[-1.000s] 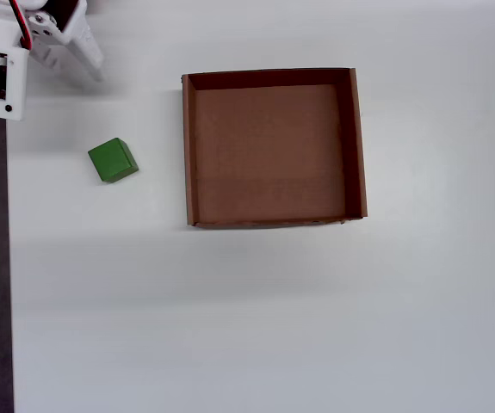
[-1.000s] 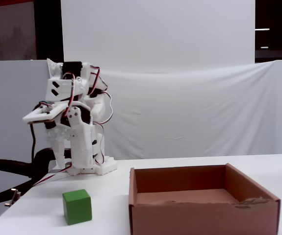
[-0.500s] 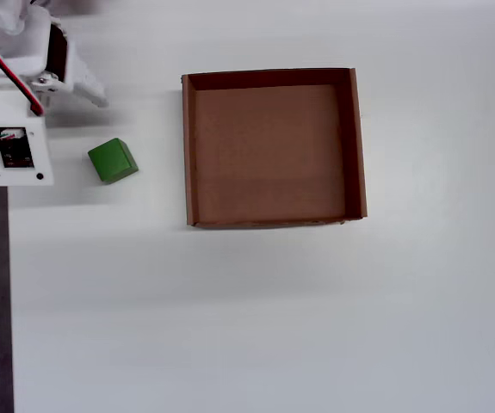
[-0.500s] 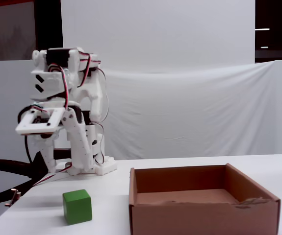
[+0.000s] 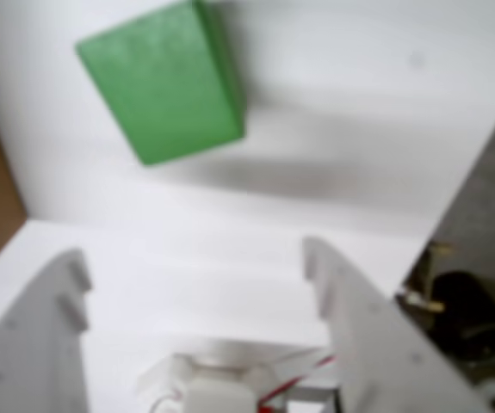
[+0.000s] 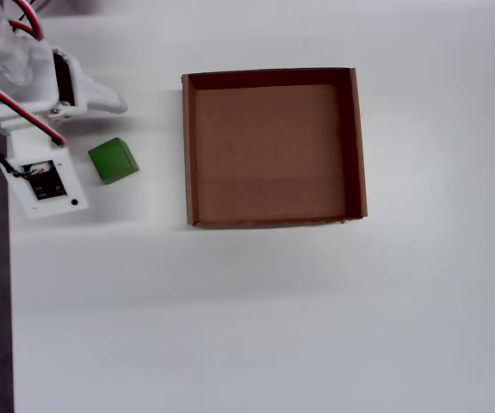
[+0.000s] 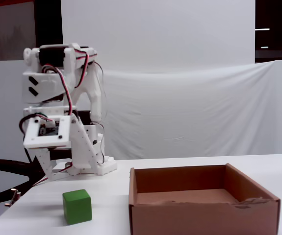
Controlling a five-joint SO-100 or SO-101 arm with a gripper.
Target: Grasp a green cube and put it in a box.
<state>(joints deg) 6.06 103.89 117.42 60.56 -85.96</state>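
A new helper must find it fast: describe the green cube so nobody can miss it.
Start at the brown cardboard box on the white table. In the overhead view, look just left of it, beside the white robot arm. There sits the green cube, the only bright green thing, far smaller than the box.

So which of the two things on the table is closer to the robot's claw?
The green cube. It sits just beside the open gripper, untouched, while the brown cardboard box lies farther off, beyond the cube, and is empty.
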